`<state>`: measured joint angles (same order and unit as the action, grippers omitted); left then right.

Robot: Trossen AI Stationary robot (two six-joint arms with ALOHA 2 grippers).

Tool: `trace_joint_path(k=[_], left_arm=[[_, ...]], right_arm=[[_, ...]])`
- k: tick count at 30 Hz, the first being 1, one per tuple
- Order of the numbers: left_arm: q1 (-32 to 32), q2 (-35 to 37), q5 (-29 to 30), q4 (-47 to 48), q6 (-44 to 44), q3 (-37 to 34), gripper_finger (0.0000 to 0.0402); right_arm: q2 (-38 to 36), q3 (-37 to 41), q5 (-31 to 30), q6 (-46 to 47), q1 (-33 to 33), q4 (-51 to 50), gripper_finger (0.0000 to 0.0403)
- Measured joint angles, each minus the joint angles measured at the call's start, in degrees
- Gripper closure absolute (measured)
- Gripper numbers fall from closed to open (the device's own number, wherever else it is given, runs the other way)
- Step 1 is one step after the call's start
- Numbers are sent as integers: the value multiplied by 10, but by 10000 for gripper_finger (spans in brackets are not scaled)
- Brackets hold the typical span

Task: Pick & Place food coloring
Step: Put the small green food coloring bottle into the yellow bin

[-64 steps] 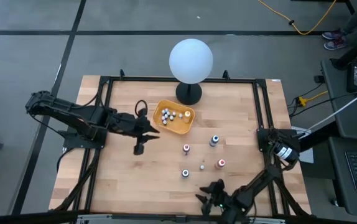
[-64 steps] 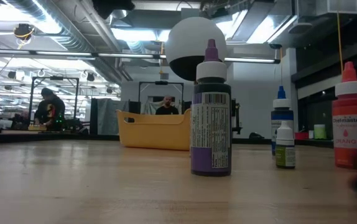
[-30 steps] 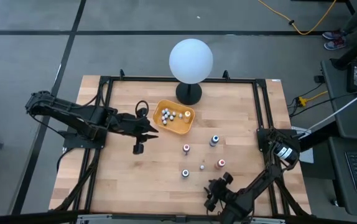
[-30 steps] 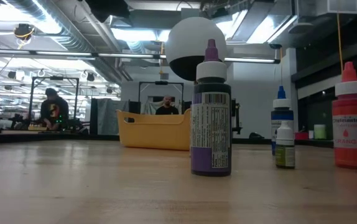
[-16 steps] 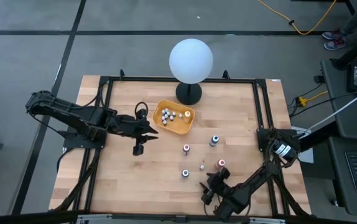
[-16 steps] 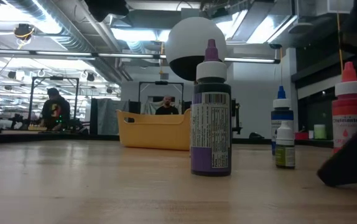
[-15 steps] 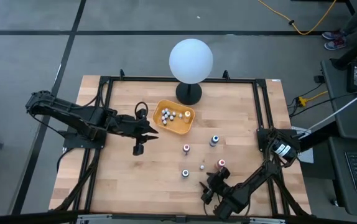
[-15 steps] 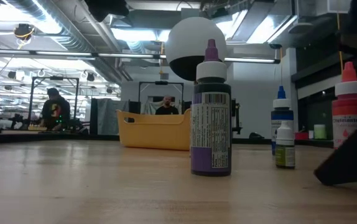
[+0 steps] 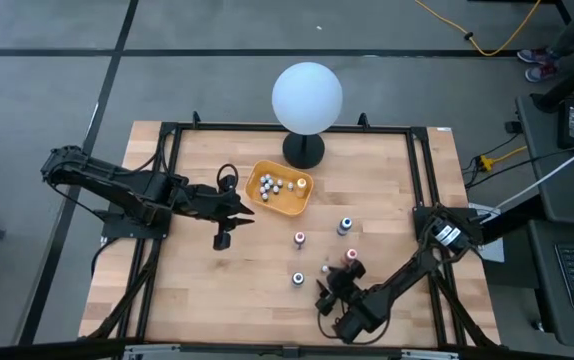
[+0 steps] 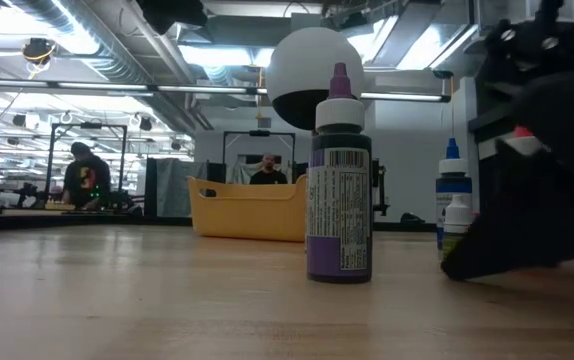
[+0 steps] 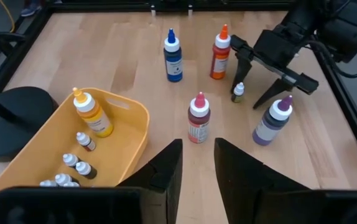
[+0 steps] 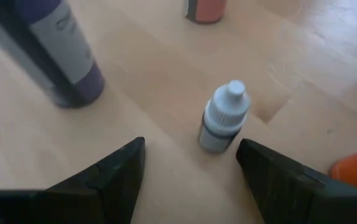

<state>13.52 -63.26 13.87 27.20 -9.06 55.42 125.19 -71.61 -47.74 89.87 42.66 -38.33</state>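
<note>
The right gripper [image 9: 324, 292] has come in from the table's near edge toward the loose bottles since the earlier pictures, and its fingers [image 12: 117, 168] now stand spread wide with nothing between them. Just ahead of them, off-centre in the gap, nearer the right-hand finger, stands a small white-capped bottle [image 12: 223, 118], upright and untouched. Beyond it to one side is the purple bottle [image 12: 60, 50], to the other the orange bottle [image 11: 221, 45], both close. To do this well, I would drive straight forward so the fingers straddle the small bottle low on its body, without brushing those neighbours, then close gently. Far off, the left gripper [image 11: 196, 165] waits beside the tray [image 11: 135, 121], its fingers a little apart and empty.
</note>
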Motion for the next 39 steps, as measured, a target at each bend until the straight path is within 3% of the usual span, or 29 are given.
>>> trace_joint_path(k=[11,23,39], left_arm=[[0,0,-6,0,3,0,313],[0,0,-9,0,8,0,313],[0,0,0,0,8,0,313]], right_arm=[[1,5,-9,-30,-30,6,141],[3,7,-4,-18,4,16,180],[4,7,8,12,32,-1,183]])
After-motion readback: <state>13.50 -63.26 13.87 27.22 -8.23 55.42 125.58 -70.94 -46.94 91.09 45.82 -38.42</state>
